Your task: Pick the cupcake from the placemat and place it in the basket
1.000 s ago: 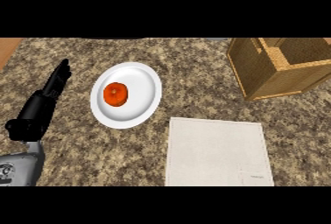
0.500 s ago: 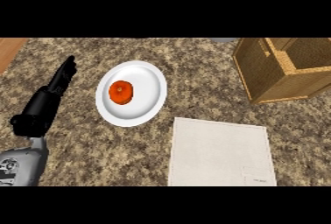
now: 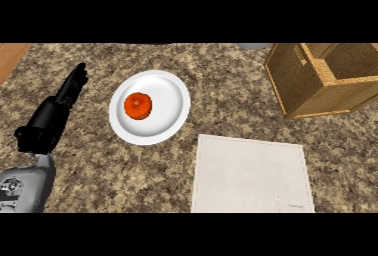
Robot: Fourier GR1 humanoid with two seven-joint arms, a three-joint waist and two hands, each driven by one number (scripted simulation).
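A pale grey placemat [image 3: 249,175] lies on the counter at the lower right, and nothing shows on it. No cupcake is in view. The wicker basket [image 3: 295,85] stands at the upper right, its open top partly cut by the frame edge. My left hand [image 3: 55,112] rests at the left of the counter, fingers straight and pointing away, holding nothing. It is a little left of the plate. My right hand does not show.
A white plate [image 3: 166,107] sits left of centre with an orange-red round fruit [image 3: 138,106] on it. The counter's wooden edge [image 3: 11,57] shows at the upper left. A grey object [image 3: 255,46] peeks in at the top edge.
The whole view has shifted slightly rightward across the frames; plate, basket and placemat sit a little further right. The left hand keeps its pose.
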